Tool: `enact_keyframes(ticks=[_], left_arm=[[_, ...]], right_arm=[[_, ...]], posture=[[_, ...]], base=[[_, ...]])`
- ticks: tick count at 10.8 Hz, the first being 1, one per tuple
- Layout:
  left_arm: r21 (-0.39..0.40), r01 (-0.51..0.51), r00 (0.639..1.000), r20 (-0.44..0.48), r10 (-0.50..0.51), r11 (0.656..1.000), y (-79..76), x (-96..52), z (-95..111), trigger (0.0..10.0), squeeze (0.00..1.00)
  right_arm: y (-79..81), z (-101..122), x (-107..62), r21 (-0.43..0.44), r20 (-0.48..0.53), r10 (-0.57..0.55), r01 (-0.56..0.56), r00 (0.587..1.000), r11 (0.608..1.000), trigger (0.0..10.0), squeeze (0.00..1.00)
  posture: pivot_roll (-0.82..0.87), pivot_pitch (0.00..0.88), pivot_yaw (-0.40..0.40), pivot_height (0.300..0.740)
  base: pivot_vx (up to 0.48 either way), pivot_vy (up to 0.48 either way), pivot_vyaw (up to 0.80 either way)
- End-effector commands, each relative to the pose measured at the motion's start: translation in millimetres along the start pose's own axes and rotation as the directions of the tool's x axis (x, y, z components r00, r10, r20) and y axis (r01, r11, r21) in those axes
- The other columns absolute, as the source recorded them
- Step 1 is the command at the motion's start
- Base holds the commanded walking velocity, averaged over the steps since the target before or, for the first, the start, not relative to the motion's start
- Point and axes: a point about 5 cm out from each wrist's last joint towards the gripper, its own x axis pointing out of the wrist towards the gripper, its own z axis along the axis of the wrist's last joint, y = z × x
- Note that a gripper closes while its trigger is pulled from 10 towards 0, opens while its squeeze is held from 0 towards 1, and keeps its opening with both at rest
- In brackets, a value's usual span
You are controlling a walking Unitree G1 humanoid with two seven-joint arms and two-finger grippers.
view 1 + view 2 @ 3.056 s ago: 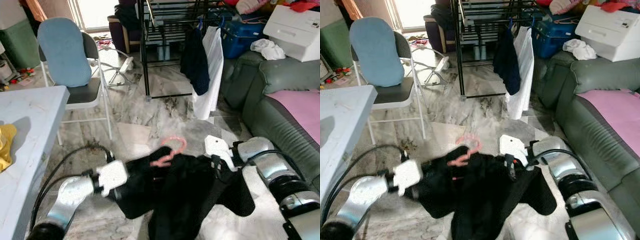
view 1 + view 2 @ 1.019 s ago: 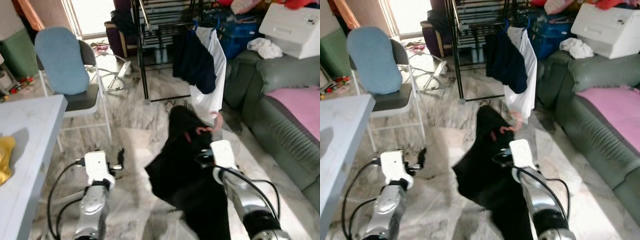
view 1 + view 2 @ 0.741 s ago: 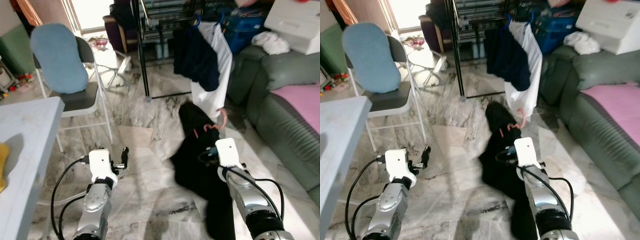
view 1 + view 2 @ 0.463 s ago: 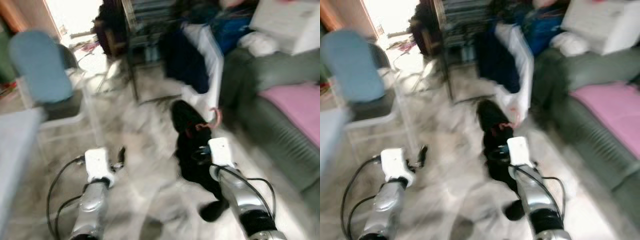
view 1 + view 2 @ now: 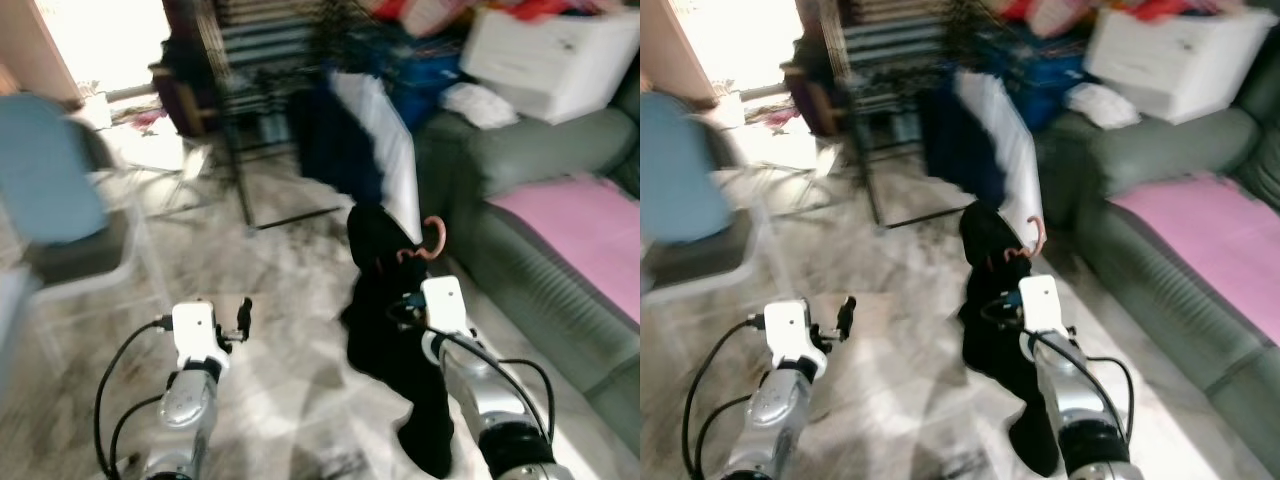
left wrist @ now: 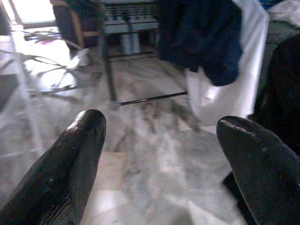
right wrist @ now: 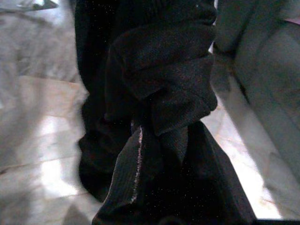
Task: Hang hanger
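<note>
The robot is carrying a black garment (image 5: 385, 300) on a pink hanger (image 5: 430, 240) toward the drying rack (image 5: 250, 90) standing at about 11 o'clock, and the pictures are smeared, which suggests it is walking. To do this step well, I would judge that the hook has to be kept upright and raised clear of the rail before being lowered over it, aiming for a free stretch beside the navy garment (image 5: 335, 140) and white garment (image 5: 385, 150) already hanging at 12 o'clock, so the cloth does not snag on them. The trailing hem is nearly brushing the marble floor (image 5: 290, 260), so a higher carry would seem safer.

The right gripper (image 5: 412, 297) is reaching forward at mid height, just right of centre, clamped into the bunched black cloth below the hook; its wrist view is looking straight into dark knit folds. The left gripper (image 5: 243, 312) is held forward and low at about 8 o'clock, carrying nothing, its fingers (image 6: 70, 164) spread wide apart. The green sofa (image 5: 540, 230) is lying close at 3 o'clock.
</note>
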Motion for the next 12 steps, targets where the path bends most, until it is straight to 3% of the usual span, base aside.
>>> enact_keyframes(ticks=[1, 5, 8, 12], left_arm=[[-0.001, 0.009, 1.0, -0.014, -0.009, 1.0, -3.1, 0.1, -1.5, 10.0, 0.0], [0.002, 0.01, 1.0, -0.024, -0.01, 1.0, -4.4, 1.0, -2.3, 10.0, 0.0], [0.007, 0.01, 1.0, -0.026, -0.01, 1.0, -6.6, 2.1, -2.1, 10.0, 0.0], [0.024, -0.109, 0.993, -0.035, 0.109, 0.994, 11.4, -4.4, -4.7, 10.0, 0.0]], right_arm=[[-1.4, 15.6, 0.2, 0.001, 0.06, -0.002, 0.002, 0.998, 1.0, 10.0, 0.0], [1.8, 18.2, 1.7, 0.006, 0.063, 0.008, -0.009, 0.998, 1.0, 10.0, 0.0], [0.4, 17.8, 2.6, 0.005, 0.054, 0.002, -0.002, 0.999, 1.0, 10.0, 0.0], [8.6, 11.3, 6.3, -0.022, 0.024, 0.032, -0.032, 0.999, 0.999, 10.0, 0.0]], posture=[[-0.11, 0.0, 0.068, 0.74], [-0.11, 0.0, 0.069, 0.74], [-0.11, 0.0, 0.061, 0.74], [-0.07, 0.0, 0.02, 0.74]], base=[[0.398, 0.0, 0.48], [0.395, 0.0, 0.76], [0.366, 0.0, 0.0], [0.17, 0.0, 0.0]])
